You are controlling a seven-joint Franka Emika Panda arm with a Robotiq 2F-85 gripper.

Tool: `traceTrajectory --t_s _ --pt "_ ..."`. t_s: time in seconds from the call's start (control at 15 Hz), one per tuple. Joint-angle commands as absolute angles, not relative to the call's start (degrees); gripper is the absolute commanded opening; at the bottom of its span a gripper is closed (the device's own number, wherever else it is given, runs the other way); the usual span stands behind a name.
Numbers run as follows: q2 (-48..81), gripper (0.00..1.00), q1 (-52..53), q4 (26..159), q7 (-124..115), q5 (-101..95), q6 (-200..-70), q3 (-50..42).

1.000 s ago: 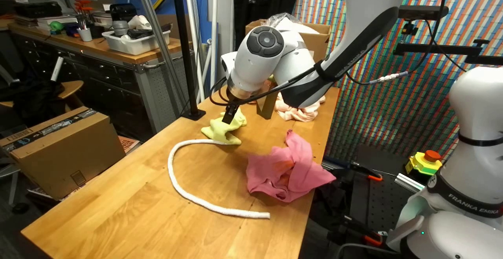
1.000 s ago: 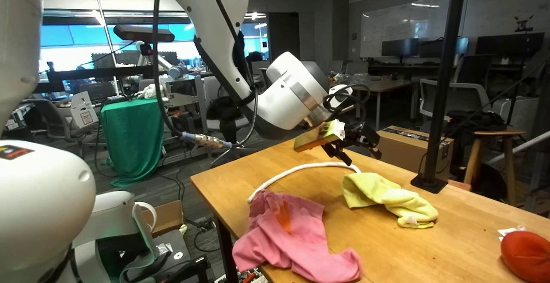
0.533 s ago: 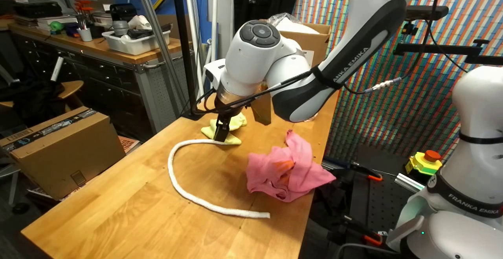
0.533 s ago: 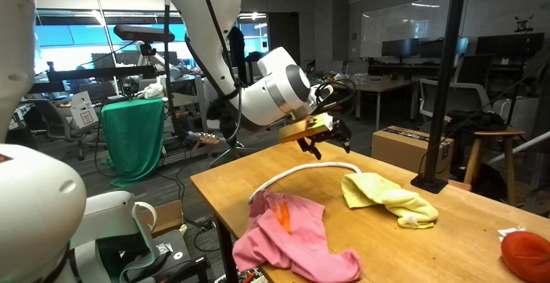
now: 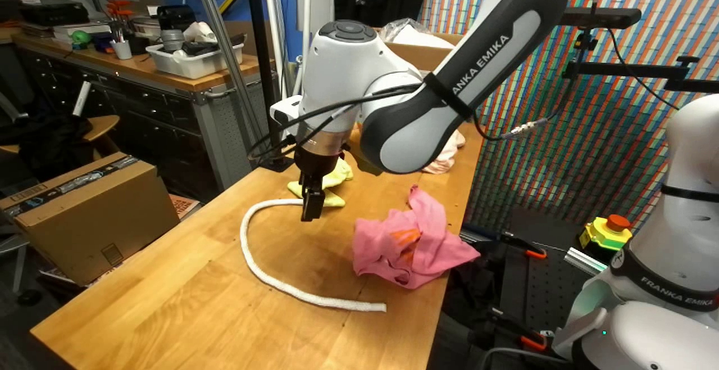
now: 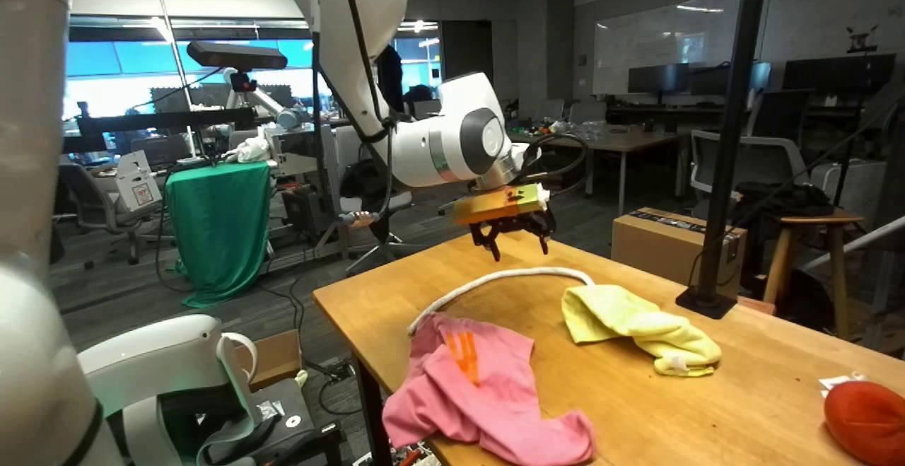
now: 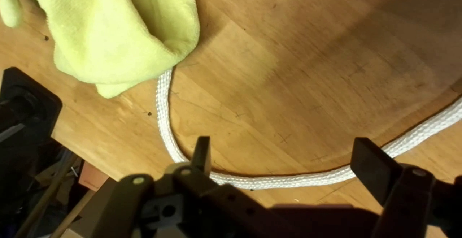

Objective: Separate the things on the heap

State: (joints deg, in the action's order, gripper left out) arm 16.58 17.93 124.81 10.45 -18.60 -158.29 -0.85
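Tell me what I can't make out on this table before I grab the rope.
White rope: one end hidden by the yellow cloth in the wrist view.
Pink cloth: its folds hide anything underneath in both exterior views.
Red round thing: cut off by the right edge in an exterior view.

Gripper (image 6: 521,254): black, jaws apart, pointing down above the table (image 6: 608,395).
Pink cloth (image 6: 488,399): crumpled, orange-marked, partly over the table edge.
Yellow cloth (image 6: 626,314): bunched, lying near the black post (image 6: 728,141).
Rope (image 6: 495,276): white, arched between both cloths.
Red item (image 6: 866,420): rounded, on the table, partly in view.
Box (image 6: 657,250): brown cardboard, beyond the table.
Stool (image 6: 824,219): wooden, likewise beyond.
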Motion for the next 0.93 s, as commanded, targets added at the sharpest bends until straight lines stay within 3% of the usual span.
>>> traceTrajectory --t_s 0.0,0.4,0.87 --pt "17.9 1.00 10.7 118.6 17.7 -11.5 -149.2 5.5" --pt "21.4 1.00 6.6 107.7 22.9 -8.4 -132.0 7.0" --pt "27.0 1.00 5.9 98.7 25.7 -9.4 -125.5 7.0"
